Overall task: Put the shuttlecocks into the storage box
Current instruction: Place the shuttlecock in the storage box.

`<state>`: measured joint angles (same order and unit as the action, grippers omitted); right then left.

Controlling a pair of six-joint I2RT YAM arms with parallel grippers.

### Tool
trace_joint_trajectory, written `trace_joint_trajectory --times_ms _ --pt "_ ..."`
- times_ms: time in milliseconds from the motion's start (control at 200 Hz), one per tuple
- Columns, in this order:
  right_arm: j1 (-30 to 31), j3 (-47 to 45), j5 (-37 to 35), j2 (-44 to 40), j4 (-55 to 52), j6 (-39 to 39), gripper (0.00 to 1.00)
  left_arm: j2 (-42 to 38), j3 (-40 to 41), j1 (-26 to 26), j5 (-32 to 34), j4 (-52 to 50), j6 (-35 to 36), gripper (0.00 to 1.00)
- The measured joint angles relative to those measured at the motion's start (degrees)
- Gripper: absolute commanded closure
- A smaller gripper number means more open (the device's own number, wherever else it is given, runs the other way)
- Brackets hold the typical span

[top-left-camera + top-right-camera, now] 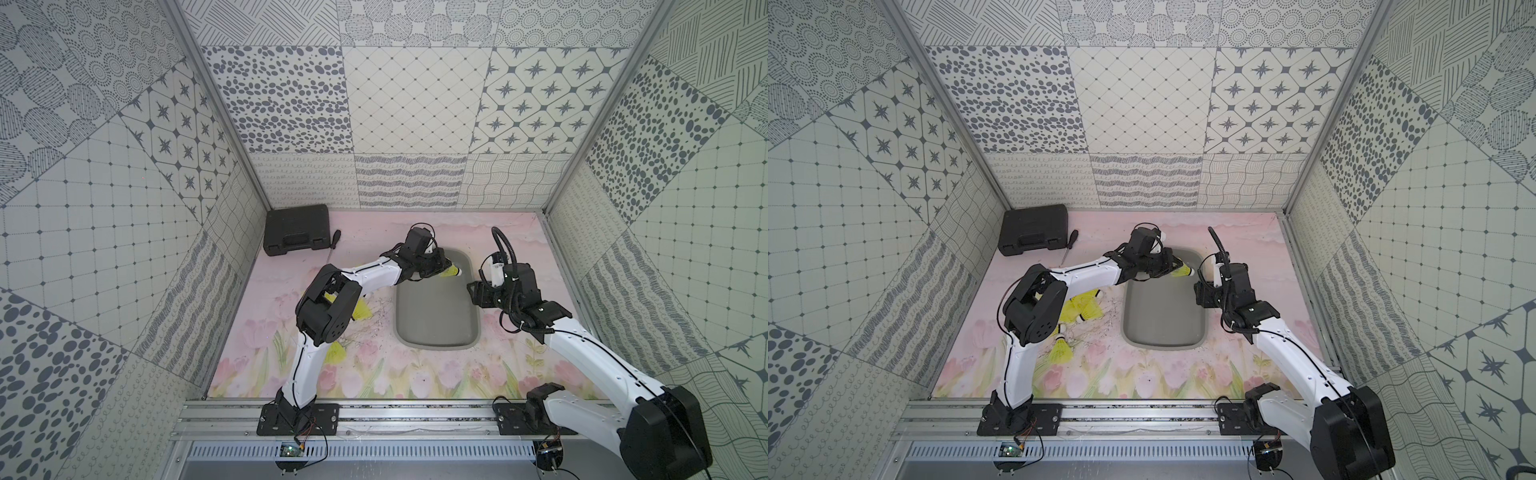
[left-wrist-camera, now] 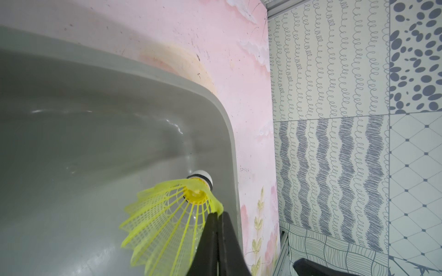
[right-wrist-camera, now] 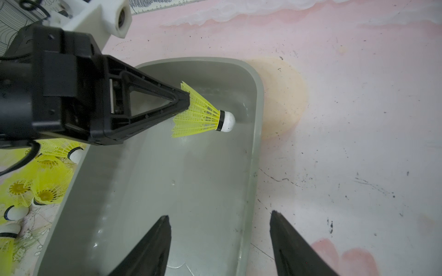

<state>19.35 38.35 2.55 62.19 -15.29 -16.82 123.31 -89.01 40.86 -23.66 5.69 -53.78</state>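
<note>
Top views high, looking down on whole table [image 1: 374, 232], wrist views close, both showing storage box [image 3: 191, 191]

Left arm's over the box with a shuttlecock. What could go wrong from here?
The left gripper pinches the held shuttlecock only by its skirt edge, so it may slip early.
It hangs near a far corner of the storage box; released there, it could bounce out.
The open right gripper hovers over the same box, so the arms might clash.

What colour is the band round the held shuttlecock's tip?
Black. The shuttlecock shows it best in the right wrist view.
</note>
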Motion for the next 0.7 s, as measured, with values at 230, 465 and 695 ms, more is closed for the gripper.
trace_joint_trajectory --times_ms 230,465,695 --pt "-0.11 0.0 0.44 0.0 -0.15 -0.39 0.3 4.33 -4.46 0.0 -0.04 -0.94 0.24 1.0" --pt "-0.11 0.0 0.92 0.0 -0.79 -0.39 0.3 7.32 -7.85 -0.02 0.04 -2.27 1.11 1.0" --pt "-0.11 0.0 1.57 0.02 -0.85 -0.39 0.3 8.92 -8.98 -0.39 0.02 -2.97 1.55 1.0"
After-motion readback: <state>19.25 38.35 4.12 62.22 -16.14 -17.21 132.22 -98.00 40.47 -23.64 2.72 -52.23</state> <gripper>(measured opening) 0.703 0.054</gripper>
